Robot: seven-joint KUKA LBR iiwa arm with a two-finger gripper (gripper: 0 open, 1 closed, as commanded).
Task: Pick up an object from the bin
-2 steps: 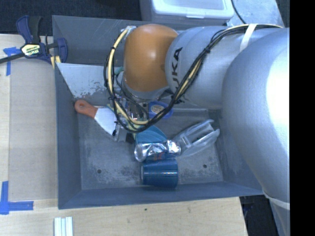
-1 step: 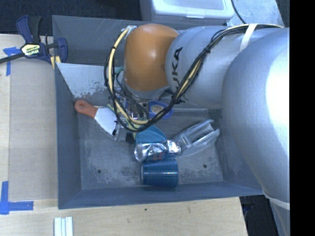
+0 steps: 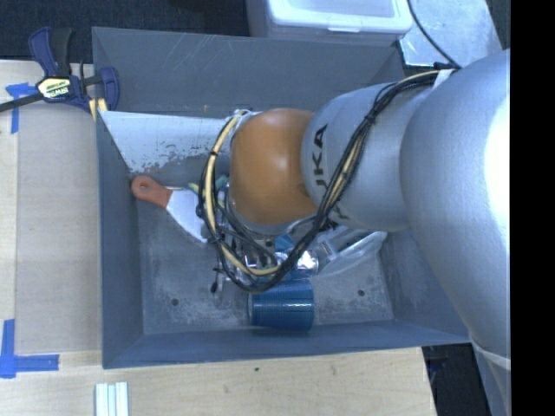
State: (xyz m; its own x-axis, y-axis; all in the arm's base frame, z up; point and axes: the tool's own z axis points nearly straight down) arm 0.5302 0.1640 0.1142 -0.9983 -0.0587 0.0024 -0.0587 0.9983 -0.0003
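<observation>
My gripper [image 3: 232, 265] is low in the middle of the bin, a dark body showing under the arm's cables. Just below it, by the bin's near wall, a dark blue cylinder [image 3: 282, 307] lies on its side. To its left lies a spatula with a white blade [image 3: 186, 210] and an orange-brown handle [image 3: 150, 190] pointing to the upper left. A clear plastic piece [image 3: 349, 250] lies to the gripper's right, partly under the arm. A small teal thing [image 3: 222, 184] peeks out beside the cables.
The arm, with its orange dome and looped cables, covers the bin's centre and right side. A pale speckled sheet leans on the far left wall. Bare floor shows at the lower left and lower right corners.
</observation>
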